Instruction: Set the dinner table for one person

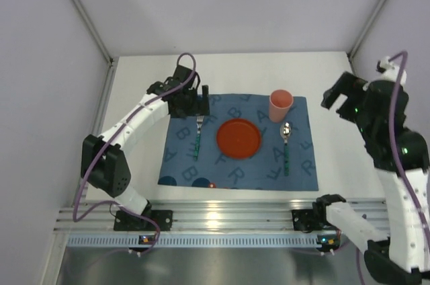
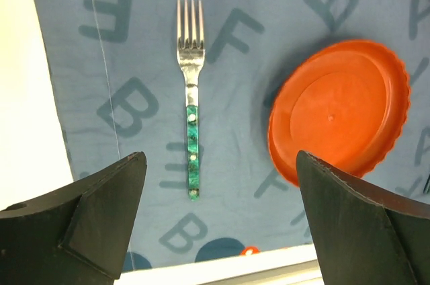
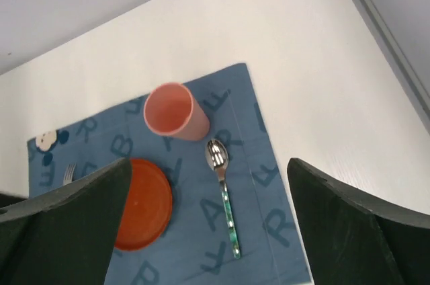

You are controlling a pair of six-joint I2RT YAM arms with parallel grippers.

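Across the middle of the top view, the dinner table [image 1: 242,73] carries a blue letter-printed mat [image 1: 262,171], and the setting on it looks close to complete. An orange plate [image 1: 238,138] sits at the mat's centre, and a green-handled fork [image 1: 198,138] lies just left of it with its tines toward the top of the frame. A matching spoon [image 1: 285,147] lies to the right, with a pink cup [image 1: 280,105] upright above it. Nothing is being carried. The left gripper [image 2: 221,153] hovers over the fork with its fingers spread wide and not touching it. The right gripper [image 3: 209,160] hangs high at the right of the frame, off the mat, its fingers also wide apart and empty. No knife or napkin is visible, so I judge that little is left beyond clearing the arms away, unless more pieces are meant to come. A small reddish spot at the mat's lower edge is too small to identify. The right wrist view hides most of the fork and part of the plate behind a finger.
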